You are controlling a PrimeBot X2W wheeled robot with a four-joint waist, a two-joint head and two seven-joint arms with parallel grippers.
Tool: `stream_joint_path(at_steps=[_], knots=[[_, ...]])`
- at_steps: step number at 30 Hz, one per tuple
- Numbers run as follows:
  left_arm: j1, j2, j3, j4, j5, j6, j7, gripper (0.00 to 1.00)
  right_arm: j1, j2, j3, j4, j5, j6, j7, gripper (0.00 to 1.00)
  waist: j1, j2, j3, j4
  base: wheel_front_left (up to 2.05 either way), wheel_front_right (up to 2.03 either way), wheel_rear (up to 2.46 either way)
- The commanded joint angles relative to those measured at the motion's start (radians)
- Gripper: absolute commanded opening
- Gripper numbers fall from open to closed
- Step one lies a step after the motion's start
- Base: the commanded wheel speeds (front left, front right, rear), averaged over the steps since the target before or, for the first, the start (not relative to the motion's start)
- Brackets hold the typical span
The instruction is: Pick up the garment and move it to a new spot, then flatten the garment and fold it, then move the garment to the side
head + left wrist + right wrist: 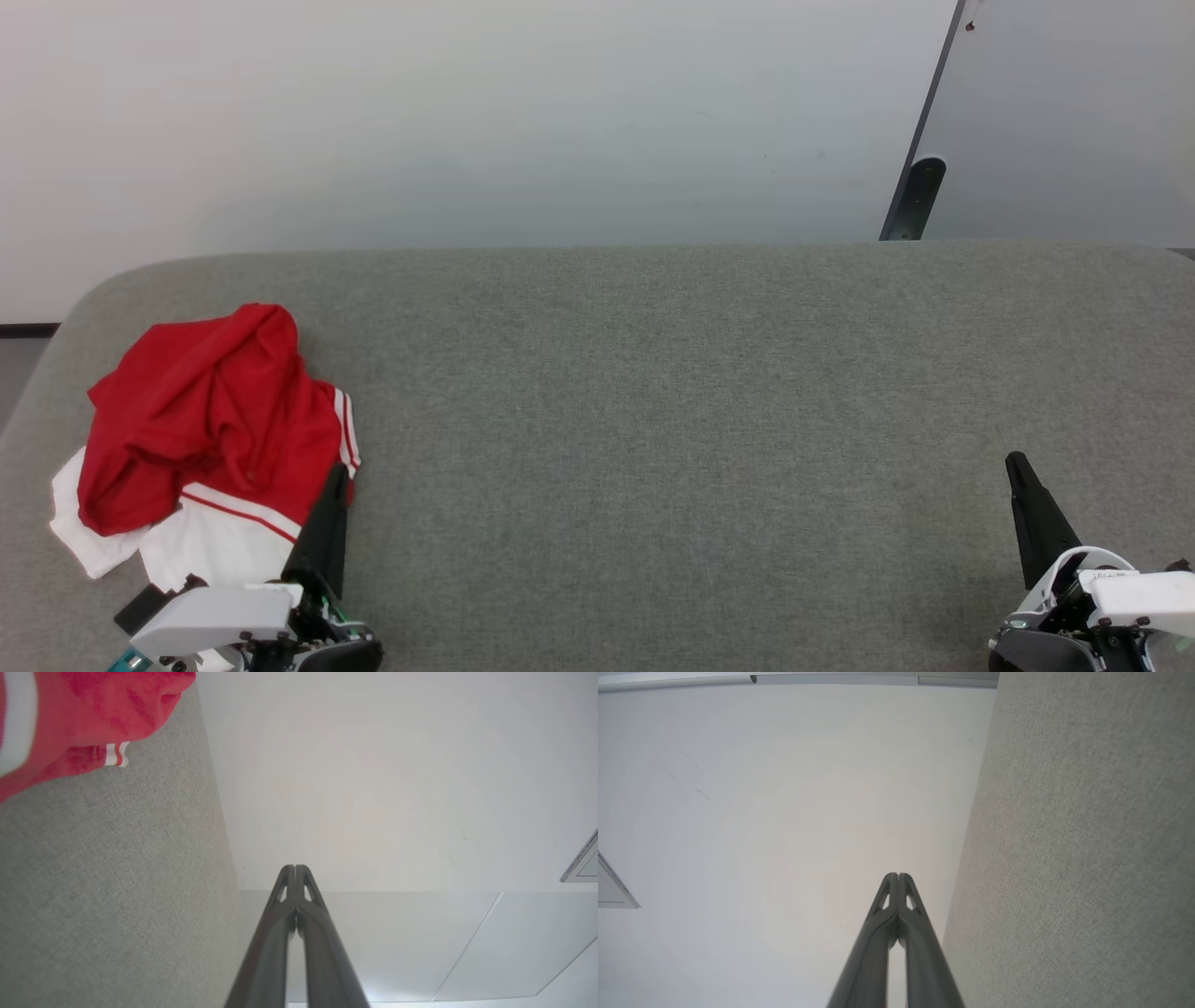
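Right, shirt [210, 429] bunched at far left; left gripper [334, 476] beside it, right gripper [1018, 464] both clenched empty; grabbing one loose layer risks dragging.

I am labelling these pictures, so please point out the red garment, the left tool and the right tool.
red garment [201, 420]: head view, on the crumpled red cloth near its middle.
left tool [334, 478]: head view, at its closed fingertips.
right tool [1018, 467]: head view, at its closed fingertips.
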State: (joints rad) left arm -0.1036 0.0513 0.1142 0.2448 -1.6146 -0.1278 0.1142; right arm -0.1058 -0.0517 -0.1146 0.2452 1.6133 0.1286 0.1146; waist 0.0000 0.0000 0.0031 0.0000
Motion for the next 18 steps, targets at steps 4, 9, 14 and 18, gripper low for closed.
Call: stream_joint_path(at_steps=[4, 9, 14, 18], knots=[[-0.01, -0.001, 0.003, 0.001, 0.004, -0.005, 0.003, 0.0, -0.006, 0.003, -0.001, 0.001, -0.002, 0.004, 0.001, 0.0, 0.0, 0.0, 0.0, 0.0, 0.0, 0.0, 0.0], [-0.01, -0.001, 0.003, 0.0, 0.004, -0.005, 0.003, 0.0, -0.006, 0.003, -0.001, 0.001, -0.002, 0.004, 0.001, 0.0, 0.0, 0.0, 0.0, 0.0, 0.0, 0.0, 0.0], [-0.01, -0.002, 0.003, 0.0, 0.004, -0.005, 0.003, 0.0, -0.006, 0.003, -0.001, 0.001, -0.002, 0.004, 0.001, 0.0, 0.0, 0.0, 0.0, 0.0, 0.0, 0.0, 0.0], [-0.01, -0.002, 0.003, 0.0, 0.004, -0.005, 0.003, 0.0, -0.006, 0.003, -0.001, 0.001, -0.002, 0.004, 0.002, 0.0, 0.0, 0.0, 0.0, 0.0, 0.0, 0.0, 0.0]])
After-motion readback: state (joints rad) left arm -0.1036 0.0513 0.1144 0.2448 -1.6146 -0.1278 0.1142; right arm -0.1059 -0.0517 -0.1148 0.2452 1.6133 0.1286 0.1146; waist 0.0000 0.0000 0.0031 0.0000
